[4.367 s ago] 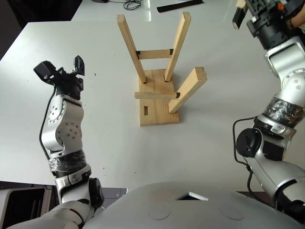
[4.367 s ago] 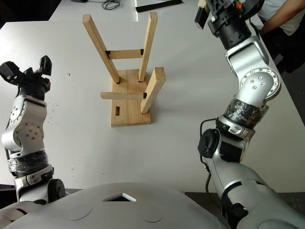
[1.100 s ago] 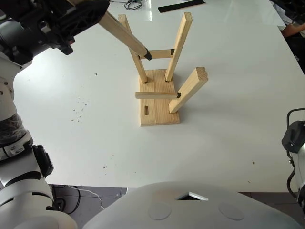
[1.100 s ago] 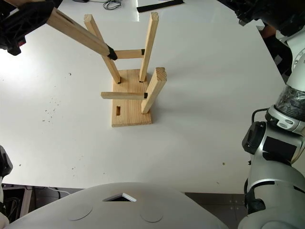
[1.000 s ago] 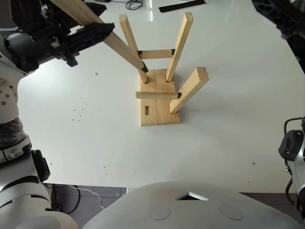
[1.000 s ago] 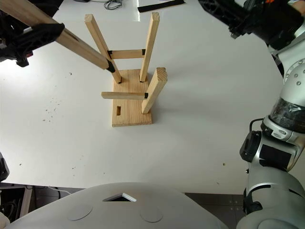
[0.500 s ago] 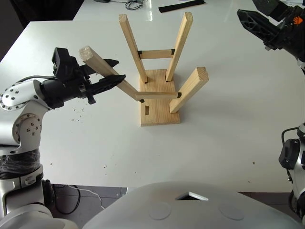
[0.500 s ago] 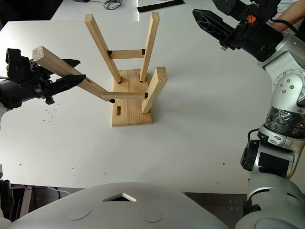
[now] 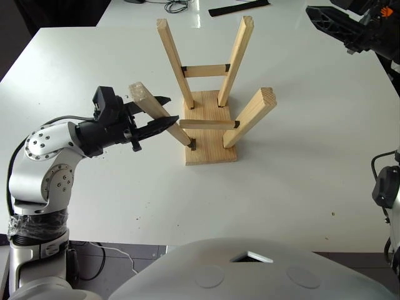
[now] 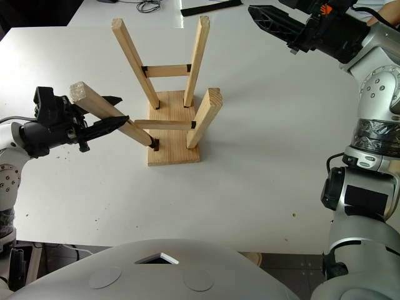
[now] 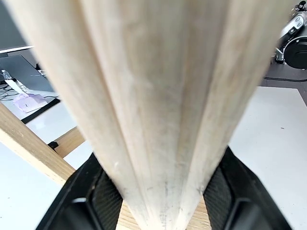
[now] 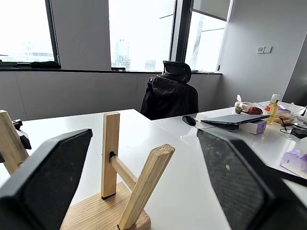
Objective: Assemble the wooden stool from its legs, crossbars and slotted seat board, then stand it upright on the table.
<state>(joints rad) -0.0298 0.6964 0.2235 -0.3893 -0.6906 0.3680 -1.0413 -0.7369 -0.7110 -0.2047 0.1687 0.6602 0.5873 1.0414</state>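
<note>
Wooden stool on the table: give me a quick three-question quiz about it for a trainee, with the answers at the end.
1. True or false: the right end effector is holding a crossbar.
2. How many legs stand in the seat board with no end effector on them? A two, B three, C four.
3. Which end effector grips the fourth leg?

Key: 1 false, it is open and holds nothing. 2 B. 3 the left end effector.
</note>
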